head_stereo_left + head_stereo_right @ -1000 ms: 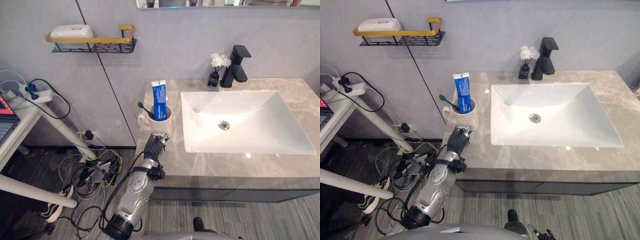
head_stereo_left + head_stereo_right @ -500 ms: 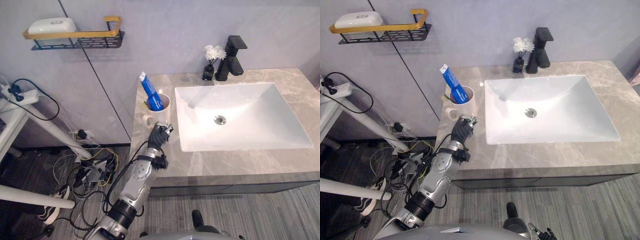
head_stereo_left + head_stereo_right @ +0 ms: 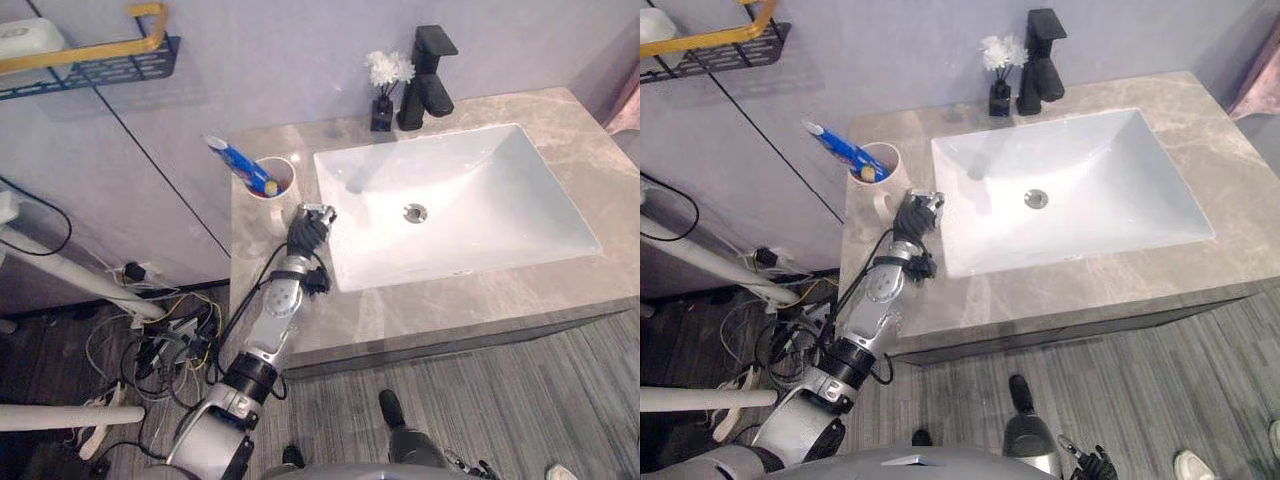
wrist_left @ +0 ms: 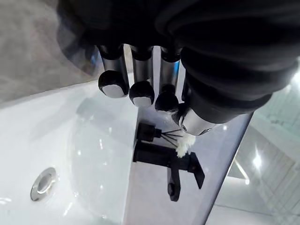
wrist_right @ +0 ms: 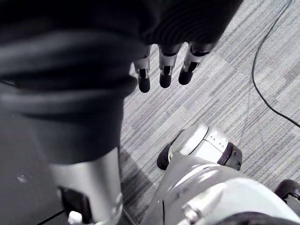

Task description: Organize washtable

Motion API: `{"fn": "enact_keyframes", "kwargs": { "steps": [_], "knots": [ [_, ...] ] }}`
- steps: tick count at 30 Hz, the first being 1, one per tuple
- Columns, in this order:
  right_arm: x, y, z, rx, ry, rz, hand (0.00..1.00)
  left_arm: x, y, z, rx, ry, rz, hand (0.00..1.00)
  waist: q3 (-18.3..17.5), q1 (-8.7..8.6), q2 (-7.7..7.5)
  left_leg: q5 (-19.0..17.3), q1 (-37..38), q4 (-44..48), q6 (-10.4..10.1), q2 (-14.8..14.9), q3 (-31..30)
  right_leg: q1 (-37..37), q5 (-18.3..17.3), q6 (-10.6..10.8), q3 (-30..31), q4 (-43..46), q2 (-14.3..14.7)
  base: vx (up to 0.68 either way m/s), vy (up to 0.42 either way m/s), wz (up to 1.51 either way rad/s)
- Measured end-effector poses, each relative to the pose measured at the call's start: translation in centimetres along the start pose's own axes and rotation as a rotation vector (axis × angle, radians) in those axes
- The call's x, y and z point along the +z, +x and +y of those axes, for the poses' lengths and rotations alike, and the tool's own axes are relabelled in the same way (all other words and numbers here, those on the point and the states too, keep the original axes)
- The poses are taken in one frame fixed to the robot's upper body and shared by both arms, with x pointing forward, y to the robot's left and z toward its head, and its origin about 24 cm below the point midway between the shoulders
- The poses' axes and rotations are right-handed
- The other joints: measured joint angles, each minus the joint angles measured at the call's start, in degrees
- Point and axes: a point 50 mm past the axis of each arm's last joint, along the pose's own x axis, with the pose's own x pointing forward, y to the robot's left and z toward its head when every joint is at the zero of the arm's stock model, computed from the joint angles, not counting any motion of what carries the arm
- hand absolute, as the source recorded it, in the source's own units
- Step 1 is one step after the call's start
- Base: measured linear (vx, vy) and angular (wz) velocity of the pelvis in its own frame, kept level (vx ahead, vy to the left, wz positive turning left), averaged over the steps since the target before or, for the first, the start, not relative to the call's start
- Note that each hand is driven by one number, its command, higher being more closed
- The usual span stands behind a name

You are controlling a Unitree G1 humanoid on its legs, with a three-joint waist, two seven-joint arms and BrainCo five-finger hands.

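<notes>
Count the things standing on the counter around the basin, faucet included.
3: a white cup with a blue tube at the basin's left, a small black vase of white flowers behind the basin, and the black faucet beside it. None seems hidden.

White ceramic mug (image 3: 273, 186) holding a blue-and-white toothpaste tube (image 3: 238, 166), on the grey marble tabletop (image 3: 430, 300).
The mug stands upright near the tabletop's left rear corner. The tube rests inside it, leaning well over the rim toward the left.
</notes>
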Motion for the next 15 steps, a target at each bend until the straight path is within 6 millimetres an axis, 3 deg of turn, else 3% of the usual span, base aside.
{"fn": "enact_keyframes", "kwargs": {
  "steps": [15],
  "knots": [
    [0.8, 0.1, 0.4, 0.012, 0.006, -0.031, 0.00, 1.6, 1.7, 1.4, 0.100, 0.023, -0.067, 1.00, 1.70, -0.24, 0.52, -0.04, -0.59, 0.34, -0.07, -0.38, 2.37, -1.86, 1.02, 0.18, 2.35, -0.01, 0.12, -0.01, 0.004, -0.08]
  ]
}}
